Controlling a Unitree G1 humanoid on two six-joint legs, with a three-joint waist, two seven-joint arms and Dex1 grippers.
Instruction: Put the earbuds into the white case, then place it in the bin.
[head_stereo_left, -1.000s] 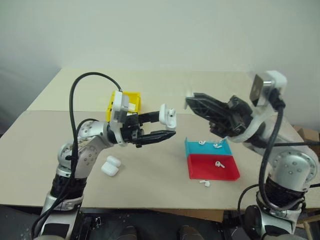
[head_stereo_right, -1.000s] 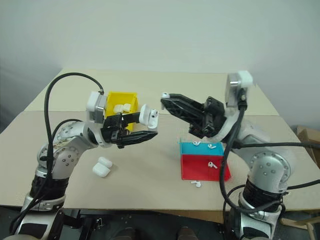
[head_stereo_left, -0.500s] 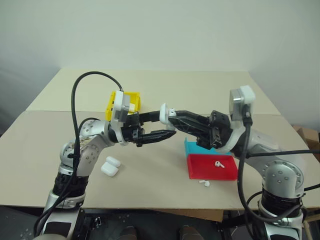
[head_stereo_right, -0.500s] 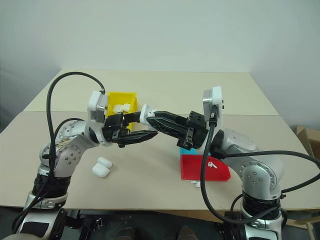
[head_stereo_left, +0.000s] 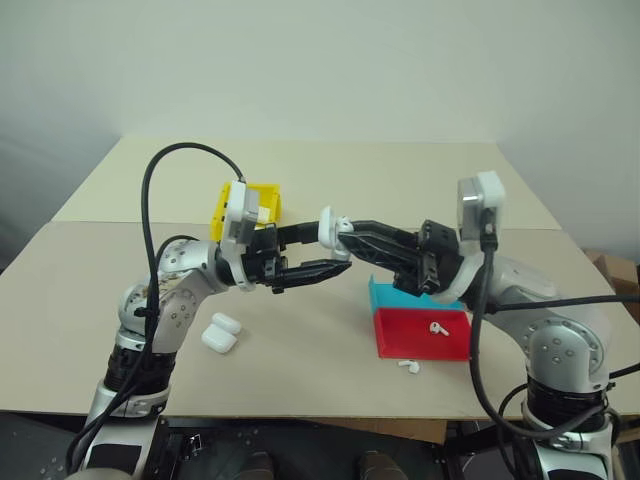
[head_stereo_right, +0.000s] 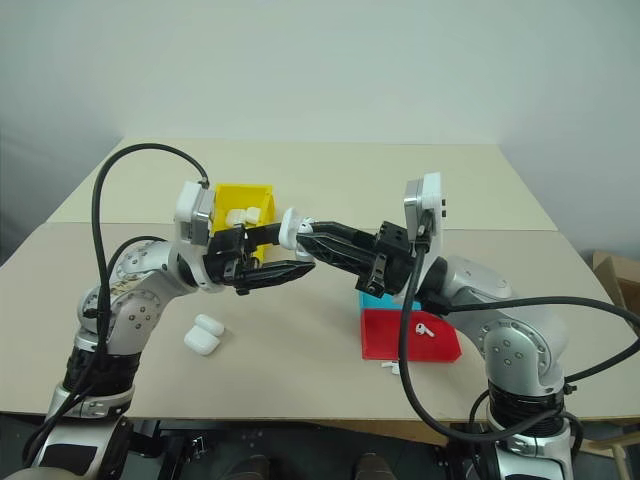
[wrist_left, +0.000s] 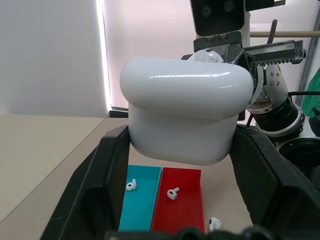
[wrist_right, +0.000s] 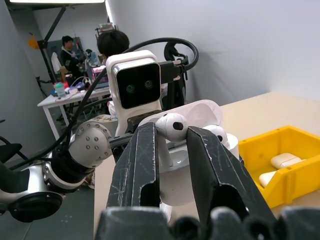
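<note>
The white case (wrist_left: 185, 112) is glossy, with rounded corners; near the middle of the left eye frame the left pincer (head_stereo_left: 325, 250) is clenched on it above the table (head_stereo_left: 300, 350). In the right wrist view its lid stands raised behind an earbud (wrist_right: 172, 127), which the right pincer (wrist_right: 172, 137) is grasping between its two black fingers right at the case's opening.

The yellow bin (head_stereo_left: 262, 200) sits left of centre, behind the left arm, with two white cases lying inside it (wrist_right: 282, 161). The low teal and red tray (head_stereo_left: 420, 330), right of centre, holds one earbud on the red half (head_stereo_left: 437, 327). The left wrist view adds another on the teal half (wrist_left: 131, 185), a spot the right arm covers from the head camera. A loose earbud (head_stereo_left: 408, 366) lies on the table just in front of the tray, and a further open case (head_stereo_left: 220, 333) rests lower left. The right wrist view also shows people at a bench in the background, upper left.
</note>
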